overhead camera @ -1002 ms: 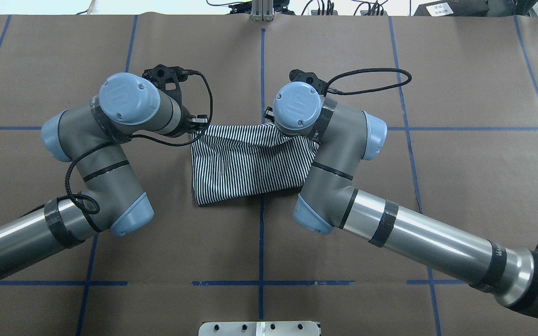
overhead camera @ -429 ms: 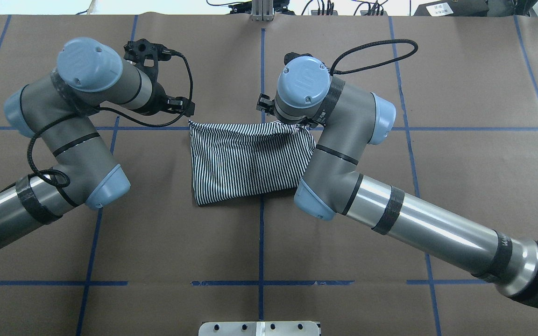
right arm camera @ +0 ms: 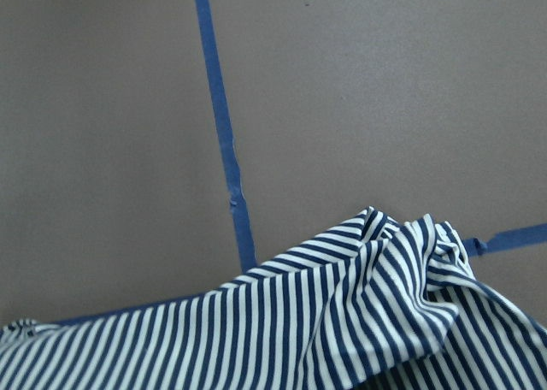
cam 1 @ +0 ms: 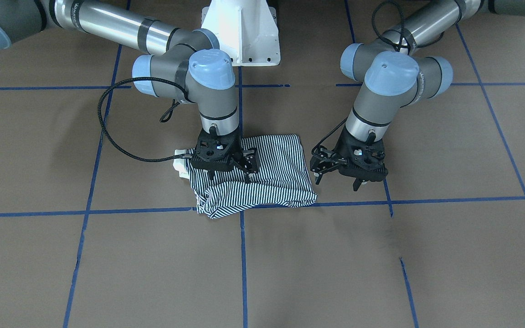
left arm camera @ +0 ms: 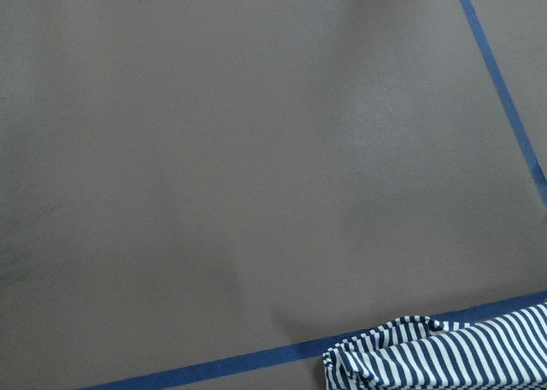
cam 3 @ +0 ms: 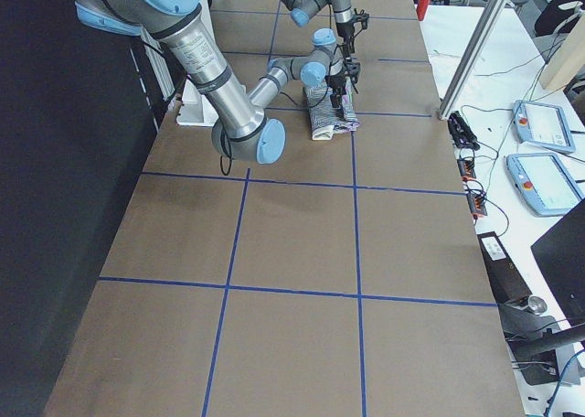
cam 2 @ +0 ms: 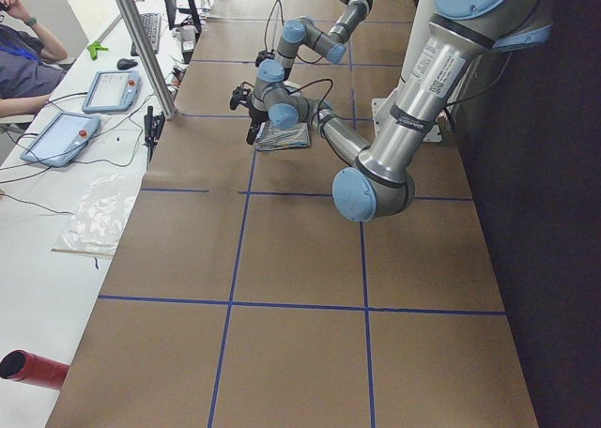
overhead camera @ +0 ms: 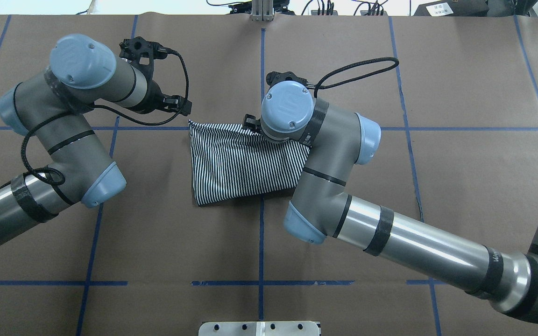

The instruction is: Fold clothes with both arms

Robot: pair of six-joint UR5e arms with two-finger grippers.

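Evidently the folding is well along. From the front-facing camera, the navy-and-white striped polo shirt (cam 1: 280, 177) lies as a compact, roughly rectangular packet on the brown paper-covered surface (cam 1: 381, 255). Its corner nearest this camera is rumpled and spills out of line. The black two-fingered right hand (cam 1: 229, 175) is just above the packet, fingers spread and pinching nothing I can make out. The black left hand (cam 1: 337, 178) hangs just beside the shirt's other edge, spread wide and empty.

From overhead, the shirt (overhead camera: 231, 168) sits by a crossing of blue tape lines (overhead camera: 262, 242). Its near edge is tidy and its far edge runs partly under the right wrist. The left hand (overhead camera: 180, 105) is off the far corner, clear of the cloth.

The two side views are too distant to add anything.

The left wrist camera catches only a striped corner (left arm camera: 444, 356), while the right wrist camera shows a bunched ridge of fabric (right arm camera: 376, 236).

I judge the main folds done. Flattening that ridge, and perhaps one last fold, seems to be what is left.
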